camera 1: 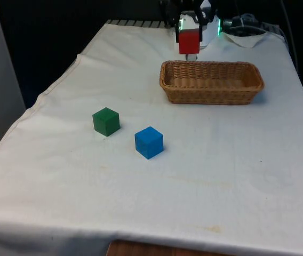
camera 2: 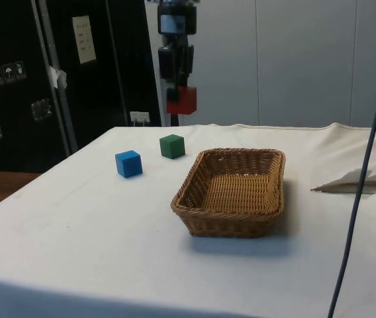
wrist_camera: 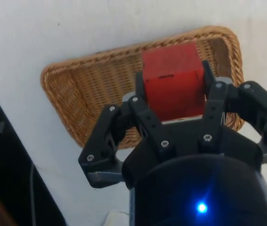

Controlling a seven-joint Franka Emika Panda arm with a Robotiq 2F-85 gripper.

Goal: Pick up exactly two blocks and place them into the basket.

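We have the gripper clamped on the red block, fingers closed on two opposite faces, and the block hangs high in the air. In the wrist view the basket lies directly under the block. In the side view the block sits above the far corner of the basket, nearer the rim than the middle.

The basket holds nothing yet. The green block and the blue block sit on the white cloth, near each other and well apart from the basket, towards the front view's left.

Risks we judge from here:
- Release from this height. The block could bounce on the wicker floor and hop over the low wall. Cause: too long a drop onto a springy weave.
- Release off-centre. If the block is as close to the far rim as the side view suggests, it may strike the rim and fall outside onto the cloth.
- Lowering too far or off line. The fingers could catch the wicker wall and shove or tip the light basket.
- Count error. Only one further block is wanted; green and blue lie close, so a careless approach to one may knock the other.
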